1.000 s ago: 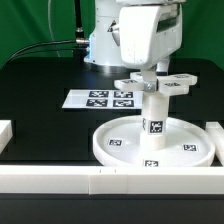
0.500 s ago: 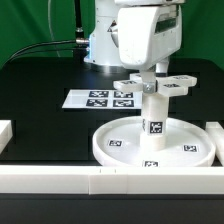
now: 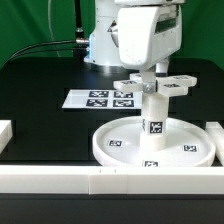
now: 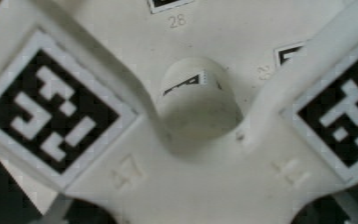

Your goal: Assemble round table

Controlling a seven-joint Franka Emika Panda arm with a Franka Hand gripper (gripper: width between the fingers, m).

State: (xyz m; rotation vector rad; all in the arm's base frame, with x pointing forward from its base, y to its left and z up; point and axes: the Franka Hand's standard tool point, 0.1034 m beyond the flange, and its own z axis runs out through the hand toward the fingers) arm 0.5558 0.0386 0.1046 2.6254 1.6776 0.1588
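Observation:
The large rimmed round disc [image 3: 103,148] lies flat at the front of the black table. The short thick post [image 3: 154,115] stands upright in its middle. The small cross-shaped piece [image 3: 172,86] sits level on top of the post. My gripper [image 3: 147,77] comes straight down onto the cross piece's centre, its fingers closed on the piece. In the wrist view the cross-shaped piece [image 4: 194,110] fills the picture, with a tag on each side arm; the fingertips barely show at the edge.
The marker board [image 3: 100,98] lies flat behind the disc, toward the exterior view's left. A long white border bar [image 3: 60,180] runs along the front edge. Short bars stand at the left [image 3: 5,133] and the right [image 3: 214,130].

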